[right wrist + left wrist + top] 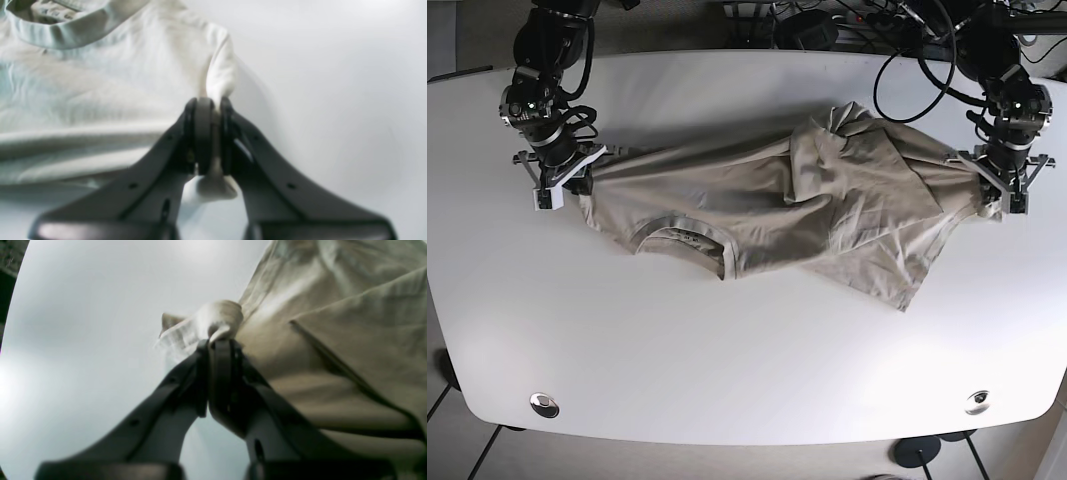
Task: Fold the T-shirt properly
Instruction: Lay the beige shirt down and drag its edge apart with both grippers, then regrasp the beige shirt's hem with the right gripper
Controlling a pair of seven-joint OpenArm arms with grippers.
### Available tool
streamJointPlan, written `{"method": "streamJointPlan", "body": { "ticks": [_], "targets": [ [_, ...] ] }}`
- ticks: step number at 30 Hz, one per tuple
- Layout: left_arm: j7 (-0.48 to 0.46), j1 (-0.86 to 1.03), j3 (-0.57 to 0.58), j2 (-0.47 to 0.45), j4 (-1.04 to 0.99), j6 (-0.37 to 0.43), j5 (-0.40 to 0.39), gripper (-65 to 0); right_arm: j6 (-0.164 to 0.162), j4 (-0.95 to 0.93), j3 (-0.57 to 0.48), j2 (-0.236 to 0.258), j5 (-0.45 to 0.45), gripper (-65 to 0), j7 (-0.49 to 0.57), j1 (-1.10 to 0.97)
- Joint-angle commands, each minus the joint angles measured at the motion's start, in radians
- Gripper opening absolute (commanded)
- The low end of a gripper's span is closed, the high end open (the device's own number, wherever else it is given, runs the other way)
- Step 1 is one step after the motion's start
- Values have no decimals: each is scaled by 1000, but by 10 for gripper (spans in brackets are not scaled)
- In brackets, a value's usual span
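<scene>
A beige T-shirt (pixel 807 215) is stretched across the white table (pixel 747 350), collar (pixel 682 238) toward the front left, its right half crumpled and folded over. My left gripper (pixel 218 341) is shut on a bunched piece of the T-shirt (pixel 333 340) at the cloth's right end; in the base view that left gripper (pixel 999 195) is at the right. My right gripper (pixel 213 103) is shut on a pinch of the T-shirt (pixel 100 86) near the shoulder, with the collar (pixel 63 31) up left in its wrist view; in the base view that right gripper (pixel 567 175) is at the left.
Cables and equipment (pixel 857 25) lie beyond the table's far edge. Two round metal fittings (pixel 544 404) sit near the front corners. Bare white tabletop surrounds the shirt in front and behind.
</scene>
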Motion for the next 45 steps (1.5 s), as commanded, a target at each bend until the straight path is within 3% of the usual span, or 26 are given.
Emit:
{"method": "streamJointPlan", "body": {
  "ticks": [1, 3, 7, 9, 13, 15, 16, 19, 21, 24, 27, 31, 37, 43, 45],
  "targets": [
    [-20, 15, -73, 4, 20, -34, -7, -650, 1, 24, 6, 11, 8, -631, 21, 9],
    [-20, 38, -145, 20, 24, -66, -5, -650, 1, 24, 6, 9, 8, -629, 21, 9],
    [-20, 76, -154, 22, 20, -66, -5, -650, 1, 25, 6, -11, 8, -604, 21, 12],
    [-20, 75, -154, 24, 18, -66, -5, -650, 1, 51, 3, -14, 8, -484, 18, 14],
    [-20, 72, -153, 37, 18, -66, -5, -650, 1, 136, -24, -37, 9, -157, 18, 17],
    [-20, 70, -153, 37, 17, -66, -5, -650, 1, 147, -71, -38, 9, -57, 18, 58],
    [-20, 70, -151, 37, 17, -66, -5, -650, 1, 142, -100, -38, 9, -40, 18, 77],
    [-20, 72, -105, 37, 17, -66, -5, -650, 9, 104, -225, -38, 9, -36, 15, 152],
    [-20, 72, -87, 37, 17, -66, -5, -650, 44, 27, -347, -37, 0, -36, 12, 241],
    [-20, 72, -79, 37, 17, -66, -5, -650, 70, -122, -469, -38, 8, -36, 12, 357],
    [-20, 72, -73, 37, 17, -66, -5, -650, 86, -294, -525, -48, 9, -36, 12, 454],
    [-20, 72, -73, 37, 17, -66, -5, -650, 170, -496, -531, -77, 71, -33, 12, 537],
    [-20, 73, -76, 37, 17, -66, -5, -650, 173, -693, -602, -83, 167, -36, 72, 588],
    [-20, 72, -75, 37, 17, -66, -5, -650, 169, -806, -705, -84, 184, -38, 165, 600],
    [-20, 70, -73, 37, 17, -66, -5, -650, 169, -808, -709, -84, 195, -86, 162, 595]
  ]
}}
